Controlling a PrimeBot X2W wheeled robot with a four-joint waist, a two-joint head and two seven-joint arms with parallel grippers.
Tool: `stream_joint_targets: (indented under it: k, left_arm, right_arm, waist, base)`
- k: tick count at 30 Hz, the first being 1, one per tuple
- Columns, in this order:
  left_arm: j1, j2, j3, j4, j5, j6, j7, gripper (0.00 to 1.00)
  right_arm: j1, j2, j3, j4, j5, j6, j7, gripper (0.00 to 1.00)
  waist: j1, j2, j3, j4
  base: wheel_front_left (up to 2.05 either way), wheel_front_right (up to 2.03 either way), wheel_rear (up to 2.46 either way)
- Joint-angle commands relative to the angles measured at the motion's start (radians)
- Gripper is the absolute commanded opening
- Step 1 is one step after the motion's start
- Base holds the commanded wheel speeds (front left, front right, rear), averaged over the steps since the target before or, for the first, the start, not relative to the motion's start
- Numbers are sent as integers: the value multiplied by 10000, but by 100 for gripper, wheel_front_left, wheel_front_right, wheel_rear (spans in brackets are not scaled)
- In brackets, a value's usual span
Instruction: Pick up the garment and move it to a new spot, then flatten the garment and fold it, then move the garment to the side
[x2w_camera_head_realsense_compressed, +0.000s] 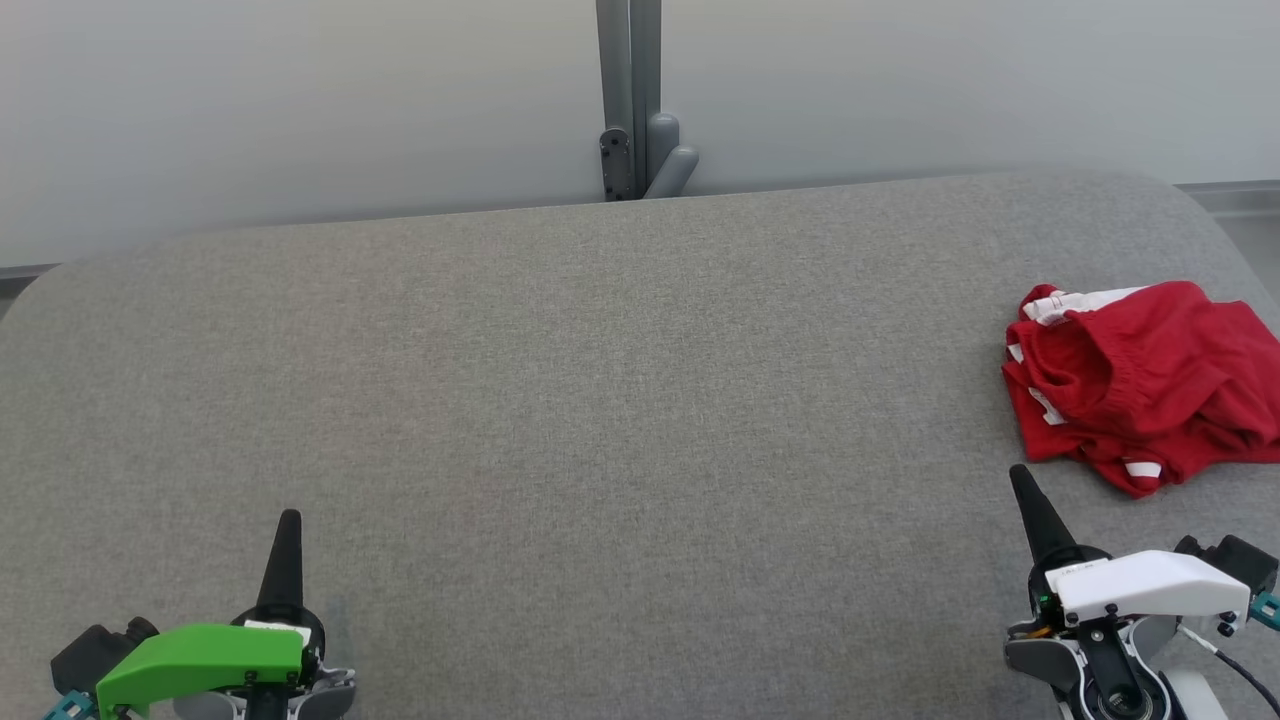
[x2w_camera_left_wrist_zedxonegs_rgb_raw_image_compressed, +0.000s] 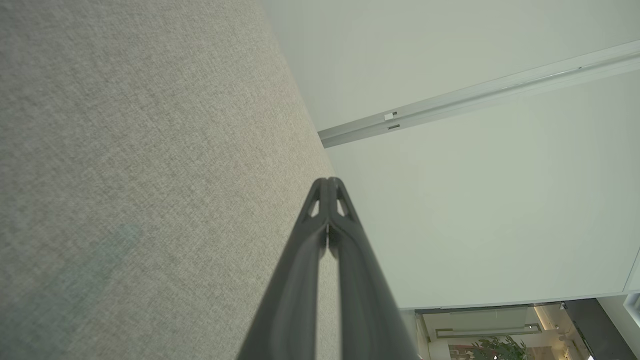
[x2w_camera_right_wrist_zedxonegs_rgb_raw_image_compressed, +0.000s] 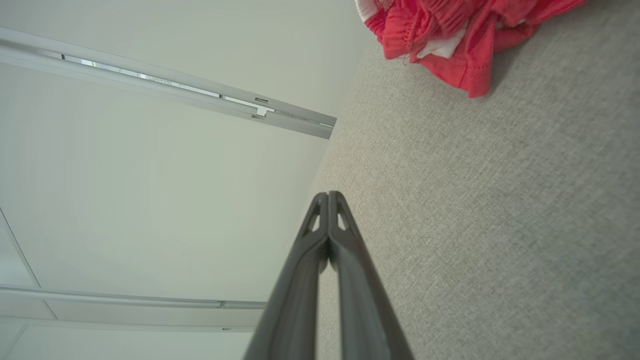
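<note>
The garment (x2w_camera_head_realsense_compressed: 1140, 385) is a crumpled red piece with white trim, lying bunched at the right edge of the grey fabric surface (x2w_camera_head_realsense_compressed: 600, 400). In the right wrist view the garment (x2w_camera_right_wrist_zedxonegs_rgb_raw_image_compressed: 450, 35) sits at the top, well ahead of the fingertips. My right gripper (x2w_camera_head_realsense_compressed: 1020, 475) is shut and empty at the lower right, just short of the garment's near edge. My left gripper (x2w_camera_head_realsense_compressed: 289, 518) is shut and empty at the lower left, far from the garment. Both wrist views show the fingers pressed together: left gripper (x2w_camera_left_wrist_zedxonegs_rgb_raw_image_compressed: 329, 181), right gripper (x2w_camera_right_wrist_zedxonegs_rgb_raw_image_compressed: 328, 195).
A grey post with a bracket (x2w_camera_head_realsense_compressed: 635, 110) stands behind the surface's far edge against a pale wall. The surface's rounded right corner (x2w_camera_head_realsense_compressed: 1190, 200) lies just beyond the garment. Wide bare fabric spreads between the two grippers.
</note>
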Motion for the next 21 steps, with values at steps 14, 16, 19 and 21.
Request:
stream_joint_targets:
  k: [14,16,19,21]
  left_arm:
    - [-324,71,198,-284,-1383,-163,370,0]
    - [-337,71,212,-308,-1493,-170,395,0]
    - [-359,72,233,-340,-1732,-195,467,0]
    - [-378,74,248,-367,-1900,-211,497,0]
  right_arm:
    - [-183,-69,-262,-260,1467,3,402,0]
    - [-193,-69,-290,-275,1629,3,447,0]
    - [-203,-69,-333,-305,1885,3,523,0]
    - [-210,-69,-360,-321,2031,3,553,0]
  waist:
    - [0,45,-16,48]
    - [0,46,-18,55]
    - [0,48,-21,64]
    - [0,49,-24,71]
  base:
    - [0,0,0]
    - [0,0,0]
    - [0,0,0]
    - [0,0,0]
